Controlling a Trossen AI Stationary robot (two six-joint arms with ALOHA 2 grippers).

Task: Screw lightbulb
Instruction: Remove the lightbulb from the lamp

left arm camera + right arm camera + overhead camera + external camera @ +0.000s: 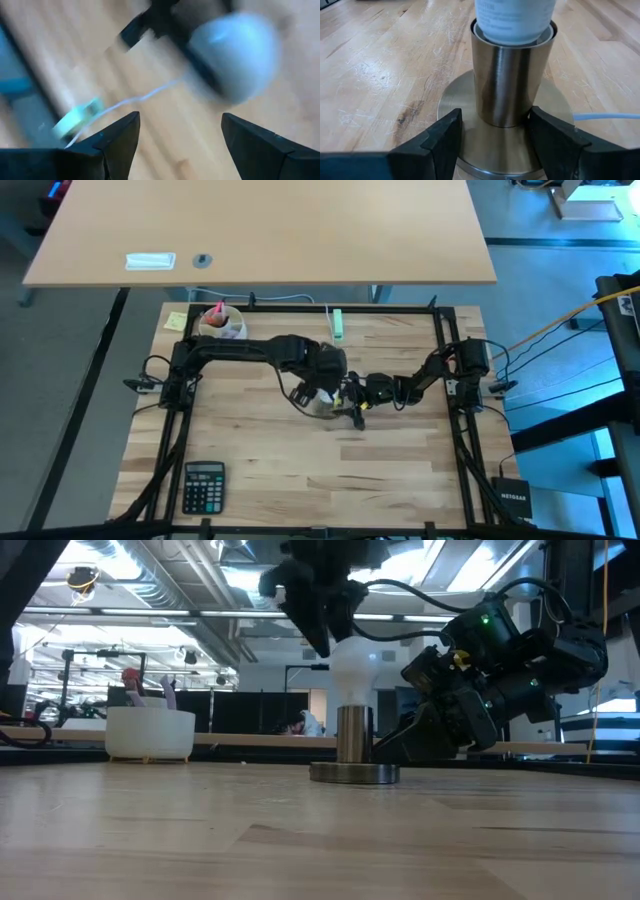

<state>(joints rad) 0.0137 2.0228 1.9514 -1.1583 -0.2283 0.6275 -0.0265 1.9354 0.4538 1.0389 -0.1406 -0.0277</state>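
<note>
The white lightbulb (352, 668) stands upright with its base in the brass socket tube (353, 735), which rises from a round disc (353, 773) lying on the table's middle. The bulb also shows in the left wrist view (235, 55) and its neck in the right wrist view (514, 20). My left gripper (180, 135) hovers open just above the bulb's head (320, 610), with the bulb beyond its fingertips. My right gripper (495, 127) reaches in low from the table's right side, open, with one finger on each side of the tube's foot. My right gripper comes level from the table's right side and straddles the socket tube near its foot (507, 107), its fingers just over the disc. One finger (545, 130) overlaps the tube's wall, and I cannot tell whether it touches. The other finger (447, 135) shows a narrow gap.
A thin white cord (610, 116) runs from the socket across the table. A white bowl (222, 323) stands at the far left, a small green-white object (337, 325) at the far middle, and a calculator (203, 485) near the front left.
</note>
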